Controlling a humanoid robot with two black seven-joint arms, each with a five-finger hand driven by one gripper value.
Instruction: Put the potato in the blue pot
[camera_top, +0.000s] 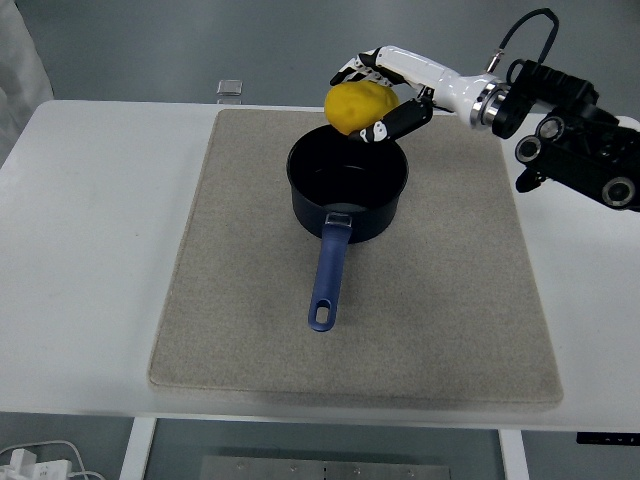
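Note:
The yellow potato (358, 106) is held in my right hand (385, 92), whose fingers are curled around it. The hand holds it in the air just above the far rim of the blue pot (347, 182). The pot stands upright on the beige mat (240, 300), its inside empty, its blue handle (328, 275) pointing toward the near edge. My right arm (560, 130) reaches in from the right edge. My left arm is out of view.
A small clear square object (230, 89) lies just past the white table's far edge, beyond the mat's far left corner. A piece of white cloth (18, 50) shows at the top left. A cable (40, 462) lies on the floor at bottom left.

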